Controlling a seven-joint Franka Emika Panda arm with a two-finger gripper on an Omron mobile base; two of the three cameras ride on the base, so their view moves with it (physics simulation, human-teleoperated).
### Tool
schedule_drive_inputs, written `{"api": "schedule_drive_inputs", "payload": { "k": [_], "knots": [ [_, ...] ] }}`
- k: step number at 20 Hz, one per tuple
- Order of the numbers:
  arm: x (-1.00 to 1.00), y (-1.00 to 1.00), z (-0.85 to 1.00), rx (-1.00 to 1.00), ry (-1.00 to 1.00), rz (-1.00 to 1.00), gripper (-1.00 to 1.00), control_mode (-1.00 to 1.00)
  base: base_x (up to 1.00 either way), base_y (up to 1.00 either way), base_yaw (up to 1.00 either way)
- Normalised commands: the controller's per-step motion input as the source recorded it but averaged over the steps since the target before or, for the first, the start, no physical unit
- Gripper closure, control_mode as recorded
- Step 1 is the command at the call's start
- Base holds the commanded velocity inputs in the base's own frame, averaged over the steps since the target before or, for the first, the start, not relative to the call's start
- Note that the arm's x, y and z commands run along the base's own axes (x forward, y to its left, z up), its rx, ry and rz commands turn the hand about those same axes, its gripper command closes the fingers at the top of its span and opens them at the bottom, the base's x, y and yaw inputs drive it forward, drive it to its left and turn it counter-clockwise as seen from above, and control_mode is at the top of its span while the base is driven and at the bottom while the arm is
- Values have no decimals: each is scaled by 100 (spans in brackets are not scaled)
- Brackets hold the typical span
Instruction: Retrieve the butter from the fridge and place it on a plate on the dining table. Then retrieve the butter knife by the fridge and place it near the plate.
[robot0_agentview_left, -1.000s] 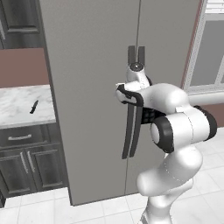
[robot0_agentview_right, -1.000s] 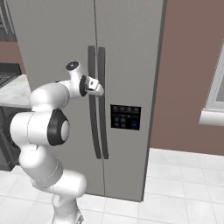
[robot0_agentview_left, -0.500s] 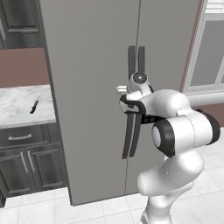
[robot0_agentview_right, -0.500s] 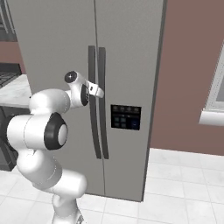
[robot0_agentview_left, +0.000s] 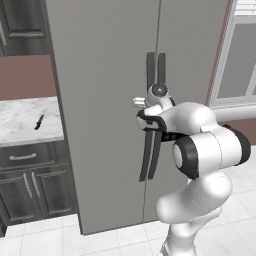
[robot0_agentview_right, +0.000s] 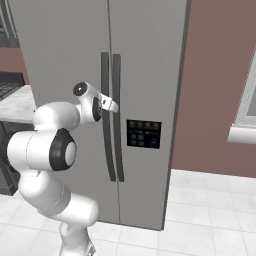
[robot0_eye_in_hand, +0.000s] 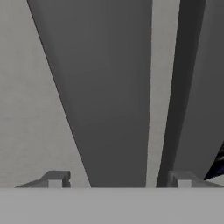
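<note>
Closed grey fridge (robot0_agentview_left: 105, 100) ahead of me, its doors shut. My fingers (robot0_eye_in_hand: 54, 178) are spread either side of the left handle (robot0_eye_in_hand: 109, 96), which runs vertically between them.

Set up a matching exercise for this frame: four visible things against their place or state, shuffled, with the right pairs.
Things:
1. Tall grey stainless-steel fridge
2. Small slim dark butter knife
3. Black dispenser panel
4. Robot's two-finger gripper

Places or states:
A. On the right-hand fridge door
B. Lying on the marble kitchen counter
C. Both doors closed
D. Fingers either side of a dark vertical fridge handle

Pairs: 1-C, 2-B, 3-A, 4-D
</note>
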Motion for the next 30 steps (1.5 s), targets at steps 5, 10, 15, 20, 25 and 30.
{"api": "schedule_drive_inputs", "payload": {
  "k": [5, 10, 15, 20, 25, 30],
  "knots": [
    [4, 1, -1, 0, -1, 0, 100, -100, 0, 0, 0],
    [-7, 5, 2, -3, 3, -2, 100, -100, 0, 0, 0],
    [-51, 32, 7, -11, 0, -5, 100, -100, 0, 0, 0],
    [-83, 41, 9, -11, 6, -10, 100, -100, 0, 0, 0],
    [-96, 39, 26, -8, 17, -10, 100, -100, 0, 0, 0],
    [-99, 52, 14, -6, 24, -6, 100, -100, 0, 0, 0]
  ]
}}
